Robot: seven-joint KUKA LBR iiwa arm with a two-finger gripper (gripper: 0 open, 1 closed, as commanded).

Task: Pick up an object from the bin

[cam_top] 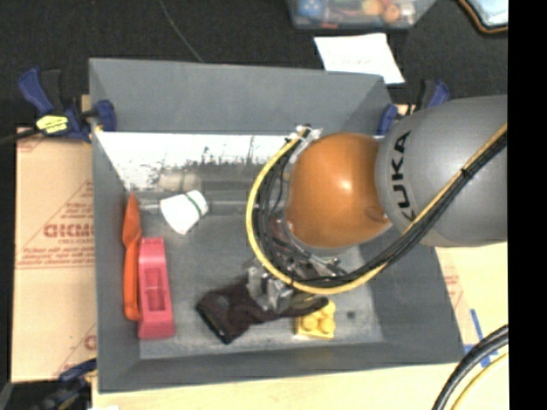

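My gripper [270, 291] is low near the bin's front wall, just under the orange cover of the wrist. It sits at the right end of a dark brown, flat, pouch-like thing [224, 312] that lies slanted on the floor. Whether it touches that thing I cannot tell. A small yellow block [317, 323] lies right beside the gripper, to its right, partly hidden by it.
A pink rectangular block [155, 289] and a long orange tool [130, 256] lie along the left wall. A white cup-like thing with a green rim [184, 211] rests toward the back left. The arm and its looping cables cover the bin's right half.
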